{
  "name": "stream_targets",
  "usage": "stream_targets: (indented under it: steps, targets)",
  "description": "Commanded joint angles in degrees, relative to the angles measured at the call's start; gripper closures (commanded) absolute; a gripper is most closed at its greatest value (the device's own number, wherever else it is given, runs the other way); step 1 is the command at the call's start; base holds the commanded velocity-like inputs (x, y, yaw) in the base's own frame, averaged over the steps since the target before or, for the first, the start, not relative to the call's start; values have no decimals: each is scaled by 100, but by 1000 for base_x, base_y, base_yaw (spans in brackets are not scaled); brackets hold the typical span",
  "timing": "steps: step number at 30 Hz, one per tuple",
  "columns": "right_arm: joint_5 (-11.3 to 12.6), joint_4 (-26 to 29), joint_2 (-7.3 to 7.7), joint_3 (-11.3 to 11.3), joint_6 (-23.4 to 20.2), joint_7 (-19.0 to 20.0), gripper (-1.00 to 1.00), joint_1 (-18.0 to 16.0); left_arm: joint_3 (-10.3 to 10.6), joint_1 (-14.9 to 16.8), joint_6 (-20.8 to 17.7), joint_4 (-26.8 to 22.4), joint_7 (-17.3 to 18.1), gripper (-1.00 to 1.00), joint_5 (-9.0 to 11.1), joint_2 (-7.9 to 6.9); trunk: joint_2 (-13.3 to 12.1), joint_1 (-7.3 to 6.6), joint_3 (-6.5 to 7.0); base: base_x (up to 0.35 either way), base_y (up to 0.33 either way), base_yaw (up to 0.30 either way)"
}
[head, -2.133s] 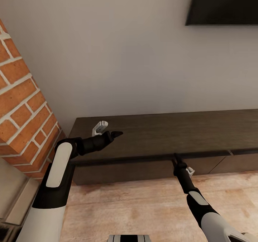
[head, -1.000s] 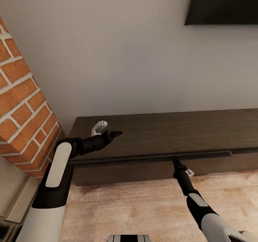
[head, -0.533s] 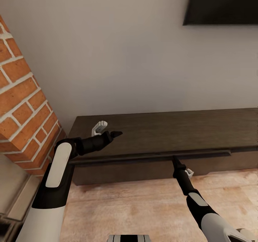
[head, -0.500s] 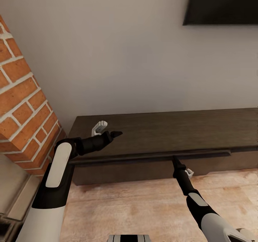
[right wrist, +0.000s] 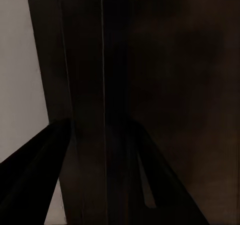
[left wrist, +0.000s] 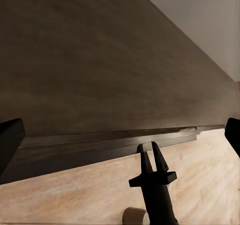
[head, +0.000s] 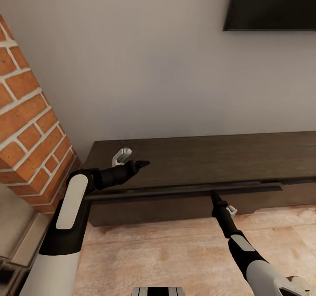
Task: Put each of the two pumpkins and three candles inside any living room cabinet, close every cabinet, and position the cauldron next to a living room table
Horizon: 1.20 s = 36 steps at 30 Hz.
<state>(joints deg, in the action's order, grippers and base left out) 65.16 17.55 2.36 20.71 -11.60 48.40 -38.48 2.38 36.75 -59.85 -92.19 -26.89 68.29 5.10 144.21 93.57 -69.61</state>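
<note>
The long dark-brown cabinet (head: 210,160) runs along the wall, and its wide left drawer front (head: 175,206) stands slightly out of the body. My right gripper (head: 213,194) reaches up from the floor side and is shut on the top edge of that drawer front (left wrist: 100,145); the dark edge runs between its fingers (right wrist: 50,160). My left gripper (head: 144,162) hovers open over the left part of the cabinet top (left wrist: 100,60), holding nothing. A candle is partly in view on the floor by my right arm; pumpkins, the other candles, cauldron and table are out of view.
A red brick column (head: 26,125) rises at the left, beside the cabinet's end. A black wall-mounted screen (head: 272,4) hangs at the upper right. Pale wooden floor (head: 175,252) lies between me and the cabinet.
The whole view has drifted a little. The drawer front now stands slightly farther out from the cabinet, with my right gripper still on its top edge. The left arm has stayed put.
</note>
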Motion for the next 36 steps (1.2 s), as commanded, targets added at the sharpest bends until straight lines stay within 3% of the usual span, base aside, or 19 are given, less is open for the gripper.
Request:
stream_targets:
  steps: [1, 8, 18, 36]
  targets:
    - [67, 63, -1, 47, -34, 179, 100, -4, -1, -1, 0, -2, 0, -100, 1, 0, 1, -1, 1, -252, -5, 0]
    - [67, 64, -7, 47, -28, 186, 100, -2, -1, -1, 0, -2, 0, -100, 3, 0, 1, -1, 1, -293, -48, 0]
    - [67, 64, -8, 47, -27, 187, 100, -5, -1, 1, -1, -1, 0, -100, 2, 0, 1, -1, 1, -88, -21, 0]
    - [67, 64, -8, 47, -27, 187, 100, -5, -2, -1, 0, -1, 0, -100, 4, 0, 1, -1, 1, -301, -35, 0]
